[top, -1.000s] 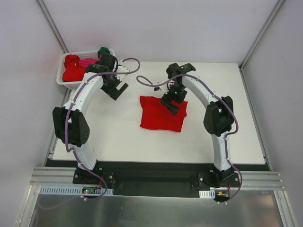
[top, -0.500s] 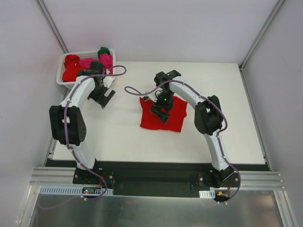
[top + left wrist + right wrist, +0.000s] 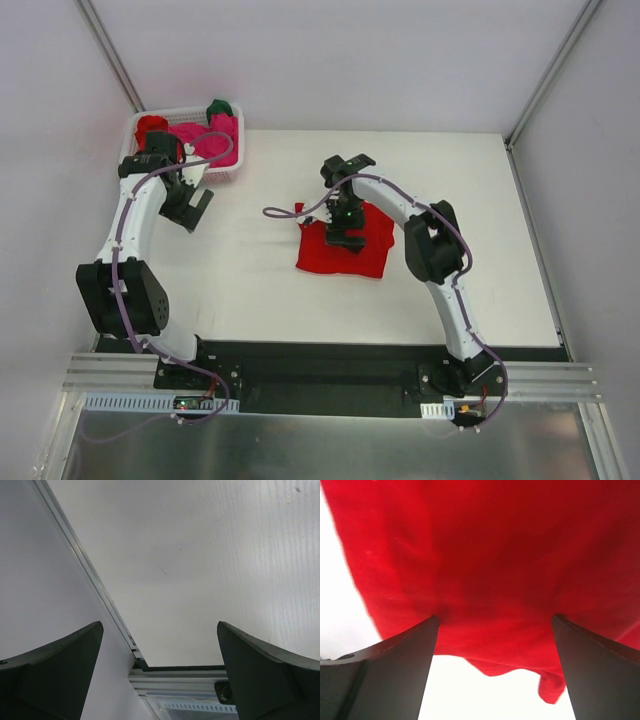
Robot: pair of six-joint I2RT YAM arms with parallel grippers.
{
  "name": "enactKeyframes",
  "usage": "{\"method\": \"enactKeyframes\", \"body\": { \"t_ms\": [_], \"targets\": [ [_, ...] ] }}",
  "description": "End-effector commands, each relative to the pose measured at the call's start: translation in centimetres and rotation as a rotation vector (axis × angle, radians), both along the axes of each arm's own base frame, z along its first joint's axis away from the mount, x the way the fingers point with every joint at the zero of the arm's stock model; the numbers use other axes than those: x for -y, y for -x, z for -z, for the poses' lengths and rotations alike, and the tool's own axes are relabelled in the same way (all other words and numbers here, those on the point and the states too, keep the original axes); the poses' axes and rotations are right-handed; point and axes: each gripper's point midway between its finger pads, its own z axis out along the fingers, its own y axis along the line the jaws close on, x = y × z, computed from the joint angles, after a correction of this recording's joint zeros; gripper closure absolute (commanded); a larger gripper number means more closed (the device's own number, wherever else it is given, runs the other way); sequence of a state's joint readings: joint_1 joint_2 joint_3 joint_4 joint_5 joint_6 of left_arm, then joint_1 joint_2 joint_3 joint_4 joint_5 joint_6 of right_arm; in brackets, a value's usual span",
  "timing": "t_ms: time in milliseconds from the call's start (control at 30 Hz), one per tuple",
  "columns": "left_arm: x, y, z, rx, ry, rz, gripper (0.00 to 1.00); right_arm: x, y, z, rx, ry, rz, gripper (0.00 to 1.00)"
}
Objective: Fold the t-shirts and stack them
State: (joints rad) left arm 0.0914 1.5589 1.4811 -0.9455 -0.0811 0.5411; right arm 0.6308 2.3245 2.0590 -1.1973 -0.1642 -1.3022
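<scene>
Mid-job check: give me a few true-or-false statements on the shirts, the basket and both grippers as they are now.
1. A red t-shirt lies on the table, outside the basket. True.
2. The right gripper is shut on that shirt. False: its jaws stand open over it.
3. The left gripper holds the pink t-shirt. False: it is open and empty; the pink t-shirt lies in the basket.
4. Dark green cloth shows in the basket. True.
5. The basket sits at the table's far right corner. False: far left corner.
</scene>
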Motion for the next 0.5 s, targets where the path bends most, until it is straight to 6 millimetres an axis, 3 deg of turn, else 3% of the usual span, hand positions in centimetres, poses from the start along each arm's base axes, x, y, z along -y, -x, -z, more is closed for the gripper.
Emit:
{"method": "enactKeyframes", "body": {
  "t_ms": [0, 67, 233, 467],
  "targets": [
    [0.7, 2.1, 1.2, -0.072, 0.034, 0.000, 0.01, -0.7, -0.7, -2.1, 0.130, -0.013, -0.079, 0.00],
    [0.6, 2.1, 1.4, -0.075, 0.029, 0.002, 0.01, -1.5, -0.7, -2.5, 0.176, -0.043, -0.097, 0.00],
    [0.5, 1.4, 1.1, -0.069, 0.028, 0.000, 0.01, -1.9, -0.6, -1.0, 0.173, -0.041, -0.112, 0.00],
    [0.5, 0.8, 0.9, -0.060, 0.028, -0.003, 0.01, -1.5, -1.8, 0.6, 0.195, 0.017, -0.085, 0.00]
  ]
}}
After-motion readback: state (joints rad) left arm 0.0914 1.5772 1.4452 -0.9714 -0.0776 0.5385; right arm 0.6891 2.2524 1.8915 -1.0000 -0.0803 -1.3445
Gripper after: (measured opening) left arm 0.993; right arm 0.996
